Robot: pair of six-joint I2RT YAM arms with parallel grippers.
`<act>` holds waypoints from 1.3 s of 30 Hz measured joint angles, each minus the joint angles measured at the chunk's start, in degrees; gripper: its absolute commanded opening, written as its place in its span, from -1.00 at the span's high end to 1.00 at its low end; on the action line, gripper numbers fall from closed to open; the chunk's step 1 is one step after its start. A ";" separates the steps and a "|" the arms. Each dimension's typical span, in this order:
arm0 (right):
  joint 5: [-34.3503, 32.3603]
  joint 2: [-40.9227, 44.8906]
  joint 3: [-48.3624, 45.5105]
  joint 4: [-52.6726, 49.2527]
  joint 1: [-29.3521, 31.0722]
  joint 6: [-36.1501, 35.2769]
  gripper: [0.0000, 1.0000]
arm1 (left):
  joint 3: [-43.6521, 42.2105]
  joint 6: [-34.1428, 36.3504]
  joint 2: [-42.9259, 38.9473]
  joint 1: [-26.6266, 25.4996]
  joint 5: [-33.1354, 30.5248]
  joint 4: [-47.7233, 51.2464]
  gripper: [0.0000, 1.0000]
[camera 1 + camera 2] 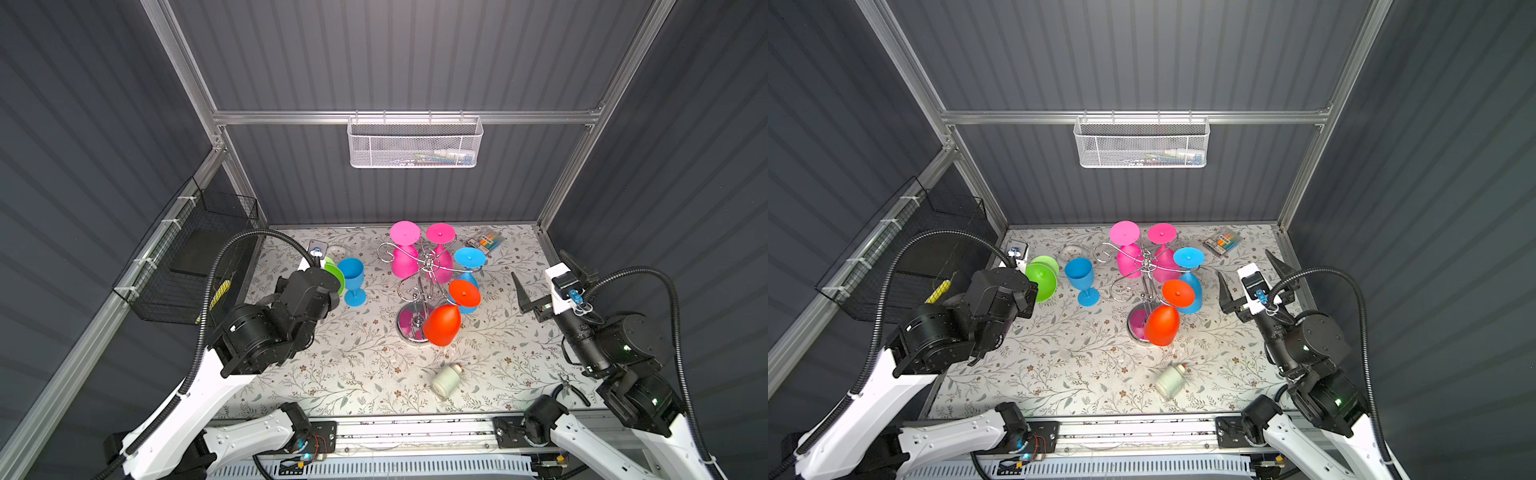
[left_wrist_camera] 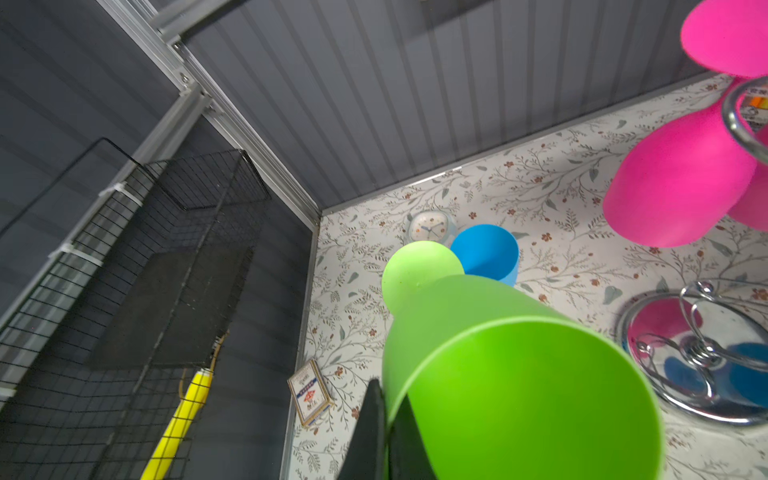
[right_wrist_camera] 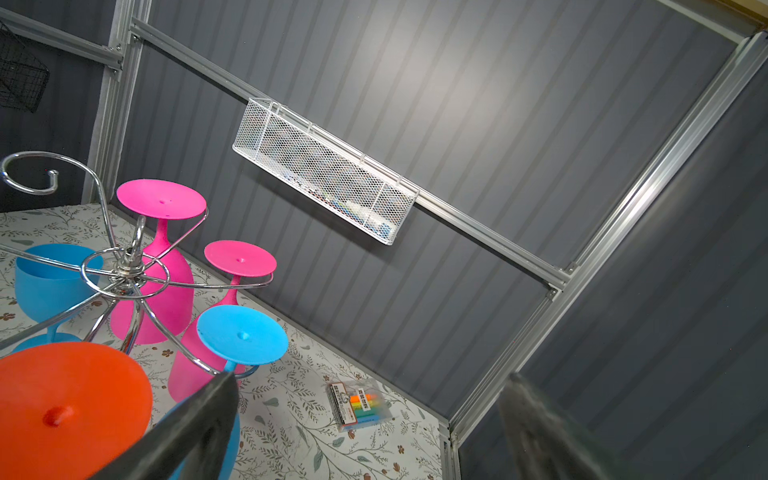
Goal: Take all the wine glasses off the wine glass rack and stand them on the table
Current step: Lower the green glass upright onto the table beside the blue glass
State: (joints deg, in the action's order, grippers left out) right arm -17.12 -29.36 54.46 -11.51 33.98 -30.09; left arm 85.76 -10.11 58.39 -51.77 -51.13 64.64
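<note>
Green glass [image 2: 519,395], clamped at its rim by the left gripper [image 2: 388,411], should land upright, clear of the blue glass [image 2: 486,251].

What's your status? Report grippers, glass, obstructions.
Left gripper shut on green wine glass, off the rack. Right gripper open, beside rack. Upright blue glass close by.

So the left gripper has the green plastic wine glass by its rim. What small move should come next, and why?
Probably turn the green plastic wine glass foot-down and lower it onto the flowered table. The left gripper is shut on its rim, and the glass hangs tilted, clear of the chrome wire rack, beside the upright blue plastic glass.
</note>
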 measured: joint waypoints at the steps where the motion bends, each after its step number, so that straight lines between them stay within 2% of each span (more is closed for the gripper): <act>1: 0.02 0.00 -0.11 0.04 0.00 0.09 -0.98 | 0.00 -0.72 0.31 0.00 0.98 0.83 1.00; 9: 0.02 0.02 -0.46 0.00 0.00 0.52 -0.98 | -0.17 -3.96 3.02 0.24 9.97 4.68 1.00; 15: 0.00 0.26 -0.61 -0.04 0.00 0.79 -0.98 | -0.22 -4.59 6.51 2.34 17.94 6.82 1.00; 19: -0.02 0.57 -0.94 -0.11 0.00 1.18 -0.98 | -1.75 -4.50 8.68 5.95 22.93 6.91 1.00; 28: -0.11 1.18 -1.31 -0.31 0.00 1.44 -0.98 | -6.62 -1.64 10.43 18.97 35.69 4.50 1.00; 39: -0.31 1.29 -1.31 -0.70 -0.02 1.81 -0.98 | -11.39 1.99 16.65 24.90 45.77 0.04 1.00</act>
State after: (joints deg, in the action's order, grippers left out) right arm -17.43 -28.08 53.15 -12.21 33.95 -28.27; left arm 74.37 -8.12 75.05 -26.87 -5.37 64.69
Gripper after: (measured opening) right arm 0.989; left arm 0.056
